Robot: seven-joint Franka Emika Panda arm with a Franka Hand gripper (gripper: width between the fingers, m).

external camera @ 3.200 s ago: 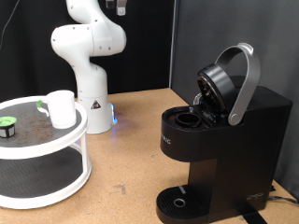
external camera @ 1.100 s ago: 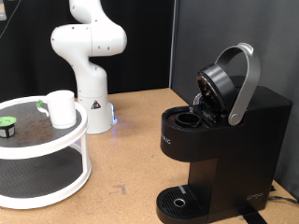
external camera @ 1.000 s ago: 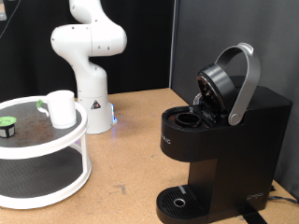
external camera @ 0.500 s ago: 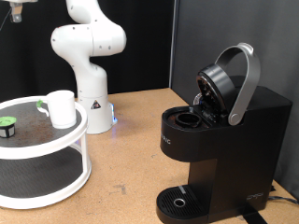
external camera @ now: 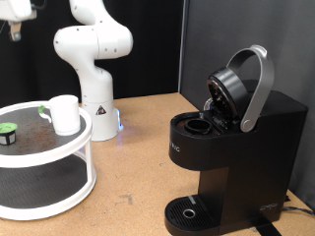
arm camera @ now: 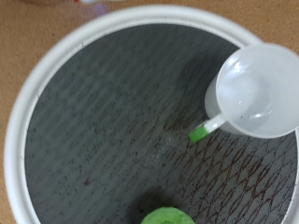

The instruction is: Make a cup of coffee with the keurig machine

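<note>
The white cup [external camera: 65,114] stands on the top shelf of a round white two-tier tray [external camera: 59,153] at the exterior view's left. The wrist view looks down into the empty cup [arm camera: 257,91]. A small green-topped dark pod [external camera: 8,132] sits on the same shelf, and its green top shows in the wrist view [arm camera: 168,217]. The black keurig machine [external camera: 246,157] stands at the exterior view's right with its grey-handled lid [external camera: 241,87] raised and the pod chamber [external camera: 202,124] open. My gripper [external camera: 14,29] hangs high above the tray's left side, holding nothing that shows.
The white arm base [external camera: 94,59] stands behind the tray. The cup's handle has a green tip. The machine's round drip tray [external camera: 187,211] is bare. Brown tabletop [external camera: 138,167] lies between tray and machine.
My gripper has moved from the exterior view's top centre to its top left and come down a little, now above the tray. The cup, pod and machine have not moved.
</note>
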